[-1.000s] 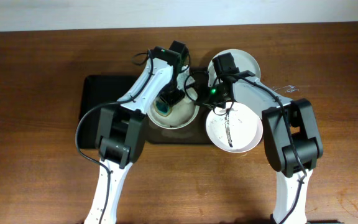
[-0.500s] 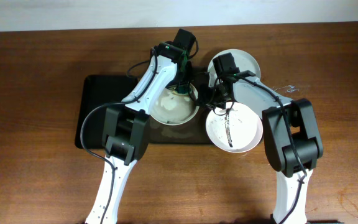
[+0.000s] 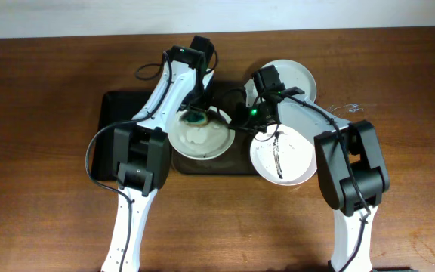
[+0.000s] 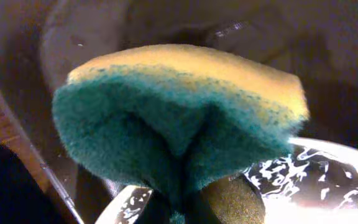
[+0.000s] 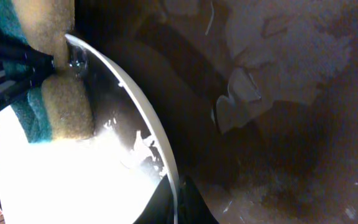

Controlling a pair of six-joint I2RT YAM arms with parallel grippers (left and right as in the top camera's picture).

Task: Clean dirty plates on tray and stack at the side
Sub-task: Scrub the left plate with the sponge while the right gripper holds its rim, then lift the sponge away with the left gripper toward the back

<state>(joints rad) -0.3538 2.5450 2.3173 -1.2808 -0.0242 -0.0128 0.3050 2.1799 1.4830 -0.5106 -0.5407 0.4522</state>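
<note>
Left arm: the left gripper hangs over the far part of the tray, jaws pinched on a sponge.
Sponge: yellow with a green scouring face, folded where it is squeezed. The overhead view shows it down at the far edge of the wet plate, and the right wrist view shows it against that plate's rim.
Wet plate: white, round and shallow, sitting on the tray at its left end. It has a glossy wet sheen and pale smears across the well.
Right arm: the right gripper sits at the wet plate's right edge. In the right wrist view the rim runs straight down between the jaws, which appear closed on it.
Streaked plate: at the tray's right end, mostly over the bench, with a dark streak across its middle. Whether its left edge rests on the tray rim cannot be told.
Far plate: white, on the bench beyond the tray's far right corner, partly hidden under the right arm. Its surface is too covered to judge.
Tray: dark, rectangular, with rounded corners, lying lengthwise on the brown wooden bench between the two arms. Its left end holds the wet plate.
</note>
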